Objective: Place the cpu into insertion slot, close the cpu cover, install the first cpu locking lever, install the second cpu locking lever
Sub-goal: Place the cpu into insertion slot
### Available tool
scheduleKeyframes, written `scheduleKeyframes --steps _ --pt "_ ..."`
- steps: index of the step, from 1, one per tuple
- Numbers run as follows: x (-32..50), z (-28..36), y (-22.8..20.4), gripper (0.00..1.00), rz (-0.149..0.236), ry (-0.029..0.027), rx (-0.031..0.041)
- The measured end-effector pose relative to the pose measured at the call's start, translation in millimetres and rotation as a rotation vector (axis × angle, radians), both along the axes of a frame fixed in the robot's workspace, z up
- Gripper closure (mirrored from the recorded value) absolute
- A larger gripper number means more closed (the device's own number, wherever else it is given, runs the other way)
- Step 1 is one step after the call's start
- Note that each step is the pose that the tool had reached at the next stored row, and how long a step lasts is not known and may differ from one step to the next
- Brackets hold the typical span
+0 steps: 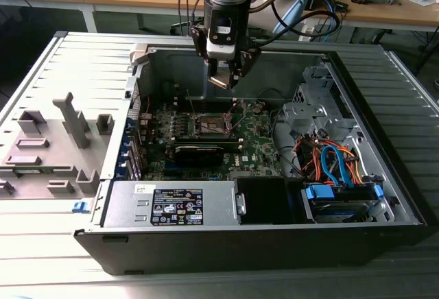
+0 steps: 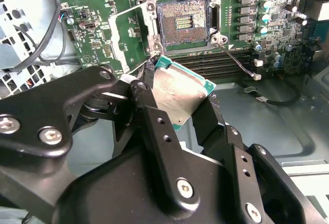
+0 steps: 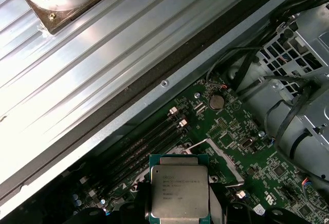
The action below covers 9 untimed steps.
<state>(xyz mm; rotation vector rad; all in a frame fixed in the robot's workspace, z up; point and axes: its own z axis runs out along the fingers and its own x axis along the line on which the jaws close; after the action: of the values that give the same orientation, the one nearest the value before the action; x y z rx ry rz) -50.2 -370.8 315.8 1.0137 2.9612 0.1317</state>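
Right, the claw (image 1: 223, 78) is hanging over the open computer case (image 1: 206, 244) on the grooved counter (image 1: 62, 258), toward the case's far wall. It's pinching the cpu (image 1: 221, 81) by two opposite edges.

In the second wrist view the cpu (image 2: 177, 93) is sitting between the black fingers (image 2: 154, 126), with its silver face showing and a green edge poking out. My guess is the edge grip is keeping the pads off the contact side.

The chip is riding well clear above the motherboard (image 1: 257, 145) and isn't seated yet.

The insertion slot (image 2: 183, 22) is lying bare below, its brownish-gold contact field exposed. The cpu cover (image 2: 117, 41) looks flipped open beside it, so the way down is looking unobstructed.

A thin locking lever (image 2: 237, 58) is sticking out loose past the slot's corner, unlatched, which is presumably what's letting the cover sit open.

In the first wrist view the cpu (image 3: 179, 190) is showing its printed silver lid, held at a clear angle to the board.
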Motion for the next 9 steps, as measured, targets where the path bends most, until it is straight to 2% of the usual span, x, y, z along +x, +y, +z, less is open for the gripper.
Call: scheduleKeyframes --steps 9 --pt "0.0 0.0 0.0 0.46 -0.004 0.0001 0.0"
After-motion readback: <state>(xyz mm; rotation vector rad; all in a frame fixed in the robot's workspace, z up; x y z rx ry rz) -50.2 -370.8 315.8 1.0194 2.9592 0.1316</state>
